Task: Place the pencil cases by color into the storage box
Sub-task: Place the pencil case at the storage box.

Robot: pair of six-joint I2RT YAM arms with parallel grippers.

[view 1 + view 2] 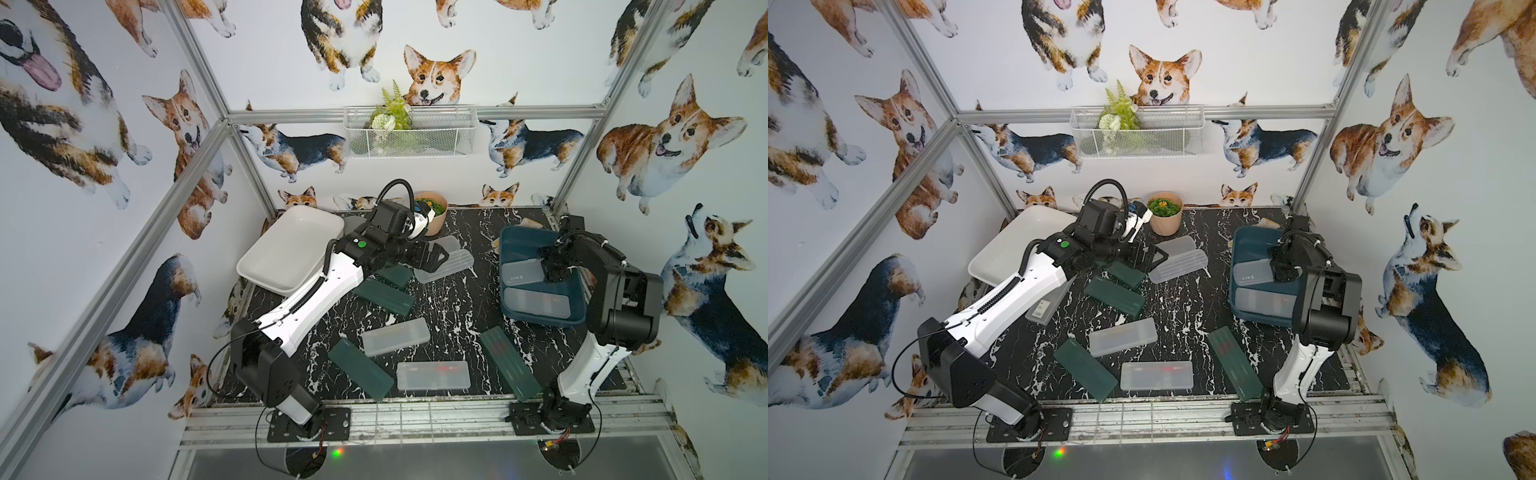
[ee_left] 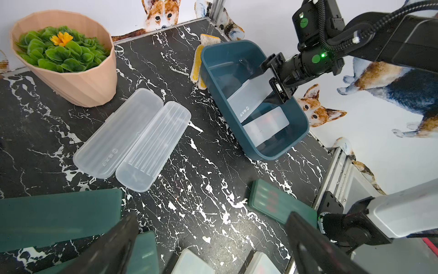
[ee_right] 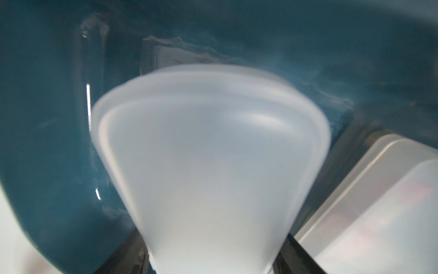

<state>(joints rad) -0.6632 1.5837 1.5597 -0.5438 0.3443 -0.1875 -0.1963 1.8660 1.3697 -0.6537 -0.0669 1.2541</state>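
Over on the right, the right claw [image 2: 275,77] is clamped on a clear case [image 2: 248,99], tipped down into the blue tub [image 2: 260,151]. A second clear case [image 2: 265,125] lies flat in that tub. The left claw [image 2: 213,218] hangs with its fingers wide apart above green cases [image 1: 384,297], right of the white tub [image 1: 286,286]. More cases lie on the worktop [image 1: 457,299].

4 green cases [image 1: 1115,296], 7 clear cases [image 1: 1156,375]

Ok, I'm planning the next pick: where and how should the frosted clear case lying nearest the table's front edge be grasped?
Probably across the narrow width of the frosted clear case at mid-length, coming down from above: it lies flat, both long edges free.
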